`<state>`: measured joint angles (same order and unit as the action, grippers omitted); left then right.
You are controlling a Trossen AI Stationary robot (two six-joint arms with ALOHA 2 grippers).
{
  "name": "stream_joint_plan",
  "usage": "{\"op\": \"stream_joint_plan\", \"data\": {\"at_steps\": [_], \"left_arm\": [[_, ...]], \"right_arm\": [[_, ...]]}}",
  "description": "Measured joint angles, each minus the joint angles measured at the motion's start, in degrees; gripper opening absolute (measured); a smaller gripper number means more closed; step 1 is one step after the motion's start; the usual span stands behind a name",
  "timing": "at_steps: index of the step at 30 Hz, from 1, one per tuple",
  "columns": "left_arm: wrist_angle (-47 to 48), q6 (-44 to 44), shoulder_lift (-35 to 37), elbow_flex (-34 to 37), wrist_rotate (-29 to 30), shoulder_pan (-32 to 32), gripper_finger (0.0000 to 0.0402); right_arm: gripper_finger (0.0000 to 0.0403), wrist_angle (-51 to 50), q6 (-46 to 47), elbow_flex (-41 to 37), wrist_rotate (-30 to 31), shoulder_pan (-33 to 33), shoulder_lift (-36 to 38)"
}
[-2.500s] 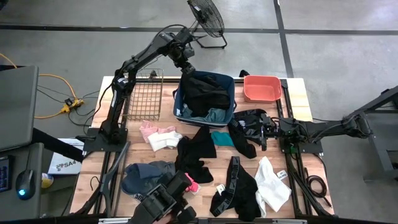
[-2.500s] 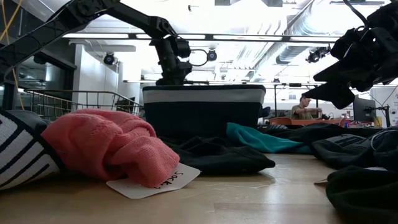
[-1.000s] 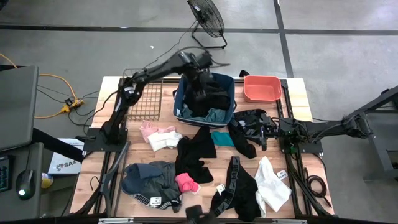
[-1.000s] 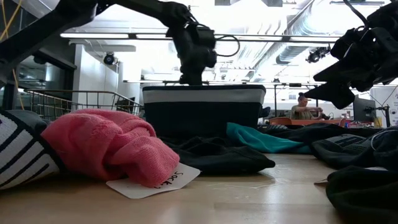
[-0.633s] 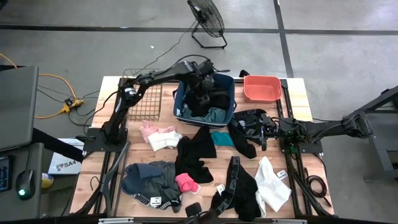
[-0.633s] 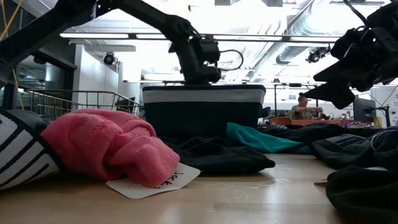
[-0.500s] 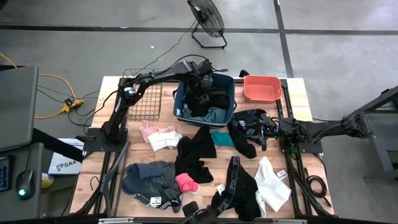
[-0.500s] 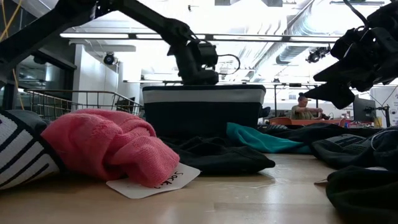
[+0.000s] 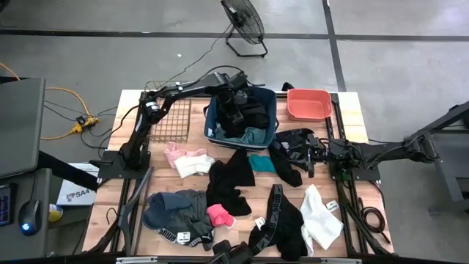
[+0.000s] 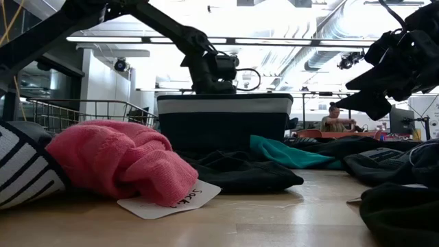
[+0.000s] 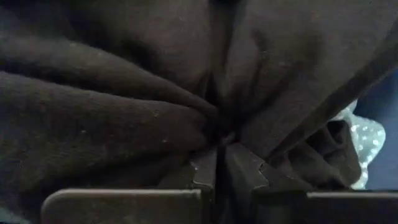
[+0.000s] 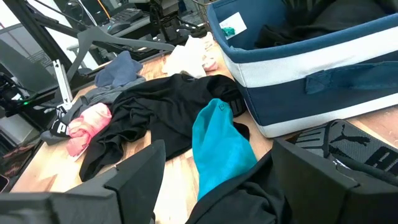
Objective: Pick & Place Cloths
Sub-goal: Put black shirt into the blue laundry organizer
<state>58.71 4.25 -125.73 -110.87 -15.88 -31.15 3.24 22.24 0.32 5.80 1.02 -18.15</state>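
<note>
a wire basket point(image 9: 170, 116) is sitting at the surface's point(image 9: 110, 192) eleven o'clock corner, a blue fabric bin point(image 9: 242, 117) is standing at twelve o'clock just beside it, and a coral tub point(image 9: 308, 103) is resting at one o'clock. the bin's walls are fencing in the black cloth pile point(image 9: 253, 110) inside it. a floor fan point(image 9: 243, 22) is standing on the grey concrete beyond the surface, and in the low view a person point(image 10: 335, 118) is sitting far back in a bright room with ceiling ducts.

loose cloths are lying across the wooden surface: a pale pink and white piece point(image 9: 187, 159) at nine o'clock, a grey piece point(image 9: 170, 205) at seven, a bright pink piece point(image 9: 220, 215) and a black piece point(image 9: 232, 178) near the centre, a teal piece point(image 9: 261, 163) just past centre, and a white piece point(image 9: 321, 217) at five.

the left gripper point(image 11: 219, 163) is reaching down into the bin, its fingers nearly together and pinching a fold of the black cloth pile. the right gripper point(image 9: 308, 155) is hovering at three o'clock with its fingers spread wide and holding nothing, the teal piece lying just ahead of it.
</note>
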Motion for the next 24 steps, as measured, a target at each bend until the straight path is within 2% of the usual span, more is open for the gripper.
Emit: {"op": "stream_joint_plan", "data": {"at_steps": [4, 17, 20, 24], "left_arm": [[0.47, 0.00, -0.02, 0.04, -0.02, 0.02, 0.0004], [1.97, 0.71, -0.01, -1.36, -0.03, 0.02, 0.0019], [2.61, 1.14, 0.46, -3.31, 0.19, 0.06, 0.0033], [3.69, 1.50, 0.98, -5.83, 1.18, 0.19, 0.0076]], "right_arm": [[0.0287, -0.02, 0.00, 0.02, 0.00, -0.02, -0.02], [0.0287, 0.00, 0.00, 0.02, 0.02, 0.00, 0.00], [0.0287, -0.01, 0.00, 0.00, 0.00, -0.01, 0.00], [0.0287, 0.00, 0.00, 0.02, 0.00, 0.00, 0.00]]}}
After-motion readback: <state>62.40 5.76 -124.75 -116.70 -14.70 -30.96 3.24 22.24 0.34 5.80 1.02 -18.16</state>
